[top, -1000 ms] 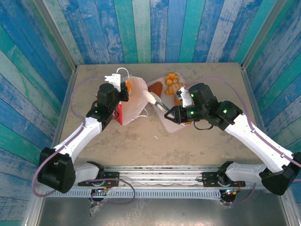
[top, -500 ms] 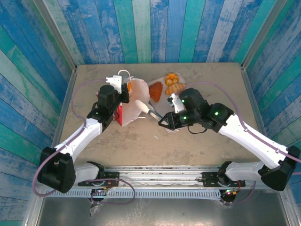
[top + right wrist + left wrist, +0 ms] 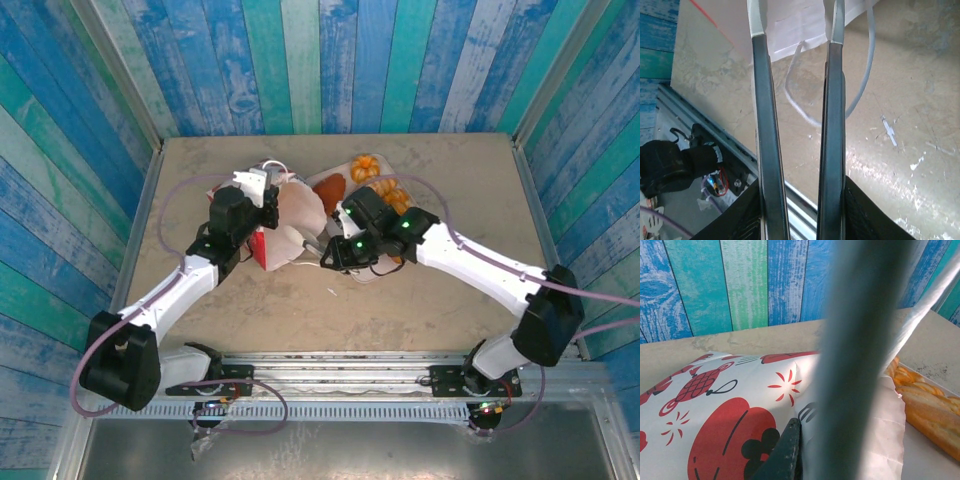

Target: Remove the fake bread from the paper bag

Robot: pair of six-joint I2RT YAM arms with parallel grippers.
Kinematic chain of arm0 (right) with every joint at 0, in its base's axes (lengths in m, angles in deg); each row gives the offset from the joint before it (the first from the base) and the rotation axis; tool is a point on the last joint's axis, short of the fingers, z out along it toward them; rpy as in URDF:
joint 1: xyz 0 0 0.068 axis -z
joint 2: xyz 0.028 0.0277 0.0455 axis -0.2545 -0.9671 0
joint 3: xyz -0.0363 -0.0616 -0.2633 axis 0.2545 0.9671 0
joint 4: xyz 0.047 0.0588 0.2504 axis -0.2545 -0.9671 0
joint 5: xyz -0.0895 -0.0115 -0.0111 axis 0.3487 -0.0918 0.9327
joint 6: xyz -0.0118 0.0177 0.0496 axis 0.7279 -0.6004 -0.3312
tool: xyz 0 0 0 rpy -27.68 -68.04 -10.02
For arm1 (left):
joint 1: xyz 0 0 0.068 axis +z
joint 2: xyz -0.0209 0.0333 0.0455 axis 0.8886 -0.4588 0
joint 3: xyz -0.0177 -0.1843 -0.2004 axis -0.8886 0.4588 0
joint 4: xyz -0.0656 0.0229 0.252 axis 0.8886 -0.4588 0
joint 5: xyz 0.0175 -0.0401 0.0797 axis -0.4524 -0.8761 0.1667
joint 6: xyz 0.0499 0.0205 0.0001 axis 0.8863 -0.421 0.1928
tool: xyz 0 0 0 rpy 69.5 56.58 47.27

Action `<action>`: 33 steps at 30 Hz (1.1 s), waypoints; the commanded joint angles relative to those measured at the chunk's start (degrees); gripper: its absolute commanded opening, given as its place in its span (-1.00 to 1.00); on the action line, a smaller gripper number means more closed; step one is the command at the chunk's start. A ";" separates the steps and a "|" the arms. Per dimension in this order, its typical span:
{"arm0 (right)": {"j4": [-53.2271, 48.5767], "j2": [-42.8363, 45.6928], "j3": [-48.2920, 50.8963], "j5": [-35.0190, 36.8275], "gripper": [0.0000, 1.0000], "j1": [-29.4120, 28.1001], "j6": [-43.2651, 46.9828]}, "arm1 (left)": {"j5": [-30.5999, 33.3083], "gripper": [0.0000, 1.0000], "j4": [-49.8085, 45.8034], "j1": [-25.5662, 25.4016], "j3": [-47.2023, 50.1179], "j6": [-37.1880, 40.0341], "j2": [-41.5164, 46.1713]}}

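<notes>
The paper bag lies on its side at mid-table, white with a red printed part. My left gripper is shut on its upper edge; in the left wrist view the paper bag is pinched between a dark finger and a blurred one. My right gripper stands open at the bag's mouth, its fingertips reaching the white paper edge beside a cord handle. Fake bread lies outside the bag: a reddish-brown triangle, orange croissants and a golden loaf.
A pale-pink tray under the right arm holds the pastries. Blue plank walls close in the table on three sides. A metal rail runs along the near edge. Bare tabletop lies at the front right.
My right arm has swung left from over the tray to the bag's mouth. The left gripper has kept its hold, and the bag has shifted slightly right.
</notes>
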 commanded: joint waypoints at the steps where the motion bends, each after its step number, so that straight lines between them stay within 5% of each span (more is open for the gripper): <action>1: 4.06 -2.79 -3.31 0.67 -0.24 -0.38 -1.06 | -1.59 -0.85 -1.09 0.06 -0.30 0.95 2.91; 14: 10.23 -16.05 -11.03 2.73 -0.25 -1.82 -5.63 | -2.69 -0.85 -2.47 0.06 -0.76 0.49 4.28; 33: 20.67 -21.88 -11.99 7.63 -0.21 -1.98 -12.03 | -3.62 -0.85 -1.86 0.06 -0.63 -0.66 3.49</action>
